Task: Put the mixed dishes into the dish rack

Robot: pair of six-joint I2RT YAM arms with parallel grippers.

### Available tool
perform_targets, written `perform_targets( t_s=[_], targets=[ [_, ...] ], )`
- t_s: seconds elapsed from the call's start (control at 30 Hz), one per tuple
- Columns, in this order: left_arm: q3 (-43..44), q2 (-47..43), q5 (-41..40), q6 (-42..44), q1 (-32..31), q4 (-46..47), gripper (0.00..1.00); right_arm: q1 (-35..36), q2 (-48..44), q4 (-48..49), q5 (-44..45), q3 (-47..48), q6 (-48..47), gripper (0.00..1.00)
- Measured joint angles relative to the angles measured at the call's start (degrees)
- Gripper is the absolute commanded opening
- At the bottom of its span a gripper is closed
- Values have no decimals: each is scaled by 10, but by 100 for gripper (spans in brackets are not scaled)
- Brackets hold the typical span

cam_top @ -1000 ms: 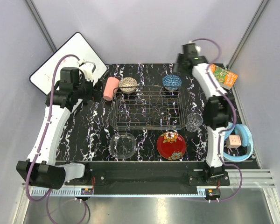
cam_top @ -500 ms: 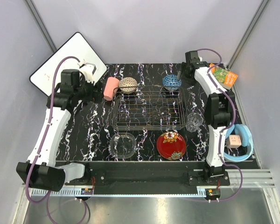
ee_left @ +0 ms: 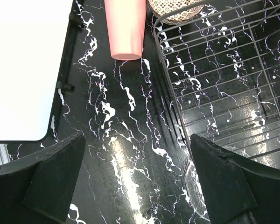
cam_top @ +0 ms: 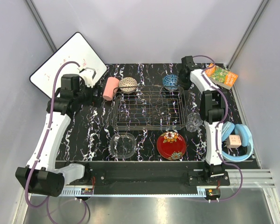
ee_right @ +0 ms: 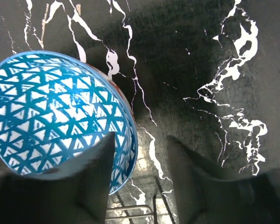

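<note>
The silver wire dish rack [cam_top: 149, 108] stands mid-table with nothing in it. Behind it are the pink cup [cam_top: 111, 88] on its side, the beige bowl [cam_top: 128, 85] and the blue patterned bowl [cam_top: 170, 82]. In front lie the clear glass bowl [cam_top: 122, 145] and the red floral plate [cam_top: 171, 145]; the small glass [cam_top: 193, 122] stands at the rack's right. My right gripper [ee_right: 140, 172] straddles the blue bowl's [ee_right: 51, 121] right rim, open, one finger [ee_right: 84, 177] over the inside, the other outside. My left gripper [ee_left: 137, 177] hangs open over bare table, short of the pink cup [ee_left: 127, 28].
A white board [cam_top: 67, 63] leans at the back left, a green-orange book [cam_top: 222, 75] lies at the back right, and blue headphones [cam_top: 238, 142] lie at the right edge. The rack's corner [ee_left: 224, 70] sits close to the left gripper's right finger.
My right gripper has come down from above the back right corner onto the blue bowl's rim, and its jaws have narrowed. The left arm has barely shifted.
</note>
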Motion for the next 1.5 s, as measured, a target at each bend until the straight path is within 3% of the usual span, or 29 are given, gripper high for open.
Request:
perform_targets(
  t_s=[0.07,0.1,0.27,0.5,0.67,1.0,1.1,1.2,1.33,1.5],
  targets=[
    [-3,-4,-2,1,0,1,99,0,4,0,0,1,-1,38],
    [-5,-5,-3,1,0,1,99,0,5,0,0,2,0,27],
    [-8,-14,-9,2,0,1,99,-1,7,2,2,2,0,1],
    [-13,-34,-17,5,0,5,99,-3,0,3,10,2,-12,0],
    [-26,-44,-20,5,0,5,99,-3,-34,-20,80,2,-37,0],
    [-27,-67,-28,4,0,5,99,4,-232,-35,268,-1,-87,0],
    [-27,-71,-28,4,0,5,99,45,-313,-9,365,-56,-132,0],
    [-27,-72,-28,4,0,4,99,137,-373,28,481,-136,-209,0],
    [-27,-75,-28,4,0,1,99,242,-372,110,598,-232,-325,0],
    [-27,-82,-28,4,0,-4,99,261,-355,137,670,-296,-399,0]
  ],
)
